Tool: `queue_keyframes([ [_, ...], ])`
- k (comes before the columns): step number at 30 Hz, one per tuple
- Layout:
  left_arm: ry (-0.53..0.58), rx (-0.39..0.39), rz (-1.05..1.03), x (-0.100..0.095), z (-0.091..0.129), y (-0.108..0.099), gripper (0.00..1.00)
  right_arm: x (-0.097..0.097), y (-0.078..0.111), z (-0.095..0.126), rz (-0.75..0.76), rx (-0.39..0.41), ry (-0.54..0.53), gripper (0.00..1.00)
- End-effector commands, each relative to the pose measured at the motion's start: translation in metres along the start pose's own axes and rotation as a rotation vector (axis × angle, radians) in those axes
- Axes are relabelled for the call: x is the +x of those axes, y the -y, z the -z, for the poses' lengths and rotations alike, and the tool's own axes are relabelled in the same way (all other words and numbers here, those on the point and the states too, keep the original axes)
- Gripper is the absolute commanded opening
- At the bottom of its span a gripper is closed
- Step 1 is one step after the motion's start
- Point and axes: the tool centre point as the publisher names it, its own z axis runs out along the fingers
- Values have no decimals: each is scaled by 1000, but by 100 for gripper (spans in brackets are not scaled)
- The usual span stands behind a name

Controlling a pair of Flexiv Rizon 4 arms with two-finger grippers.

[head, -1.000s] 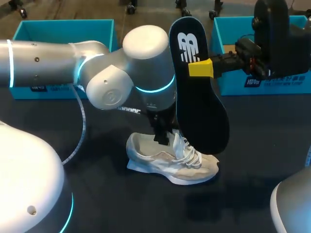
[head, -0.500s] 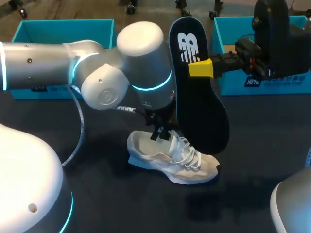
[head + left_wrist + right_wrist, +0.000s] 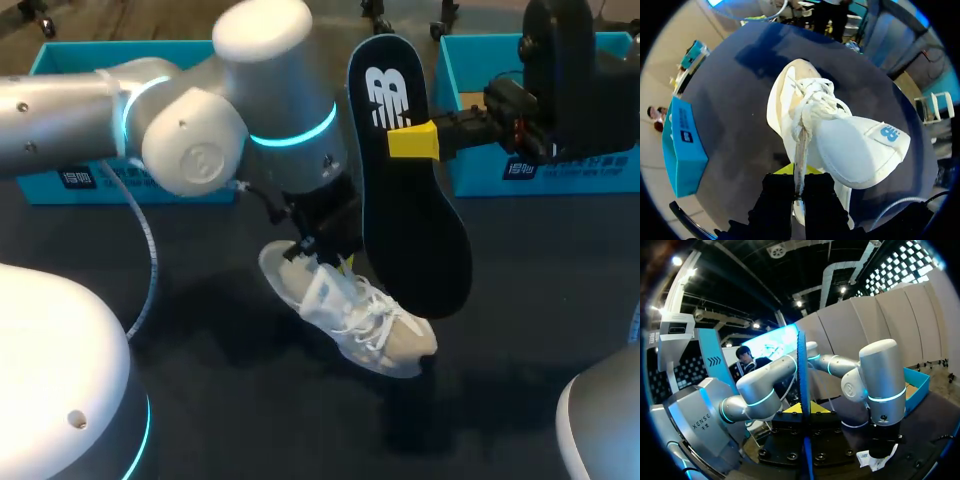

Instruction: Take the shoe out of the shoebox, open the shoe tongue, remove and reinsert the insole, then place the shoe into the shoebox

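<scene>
Lace and tongue material of the shoe [image 3: 805, 120] was pinched between the drawn-together fingers of the left gripper [image 3: 799, 175], and by it the shoe was held tilted over the dark table [image 3: 550, 300]. Whether the sole touched the table could not be told. The insole [image 3: 410, 220] was clamped near its heel end by the right gripper [image 3: 412, 140] and hung upright, its broad forefoot end well above the shoe. Two teal shoeboxes [image 3: 60, 180] [image 3: 480, 170] were set at the back of the table. The step in hand was judged to be reinsertion, the insole being out already. For the next move, the tongue would have to be held back and the forefoot end guided down into the opening.
</scene>
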Motion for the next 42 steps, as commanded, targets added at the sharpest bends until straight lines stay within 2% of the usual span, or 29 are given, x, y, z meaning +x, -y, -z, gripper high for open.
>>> queue_keyframes([
  [1, 27, -6, -215, 3, 21, -4, 0, -3, -2, -4, 0, 4, -3, 0],
  [13, 27, -6, -215, 3, 21, -4, 0, -3, -2, -4, 0, 4, -3, 0],
  [18, 22, -9, -333, 6, 27, -3, 0, -3, -2, -4, 0, 4, -3, 0],
  [22, 5, -3, -499, 17, 40, -2, 0, -3, -2, -4, 0, 4, -3, 0],
  [29, -7, -23, -602, 28, 40, -4, 0, -3, -2, -4, 0, 4, -3, 0],
  [34, -23, -40, -638, 32, 31, -2, 0, -3, -2, -4, 0, 4, -3, 0],
  [39, -79, -21, -702, 37, 7, 0, 0, -3, -2, -4, 0, 4, -3, 0],
  [42, -96, -36, -700, 35, -4, 1, 0, -3, -2, -4, 0, 4, -3, 0],
])
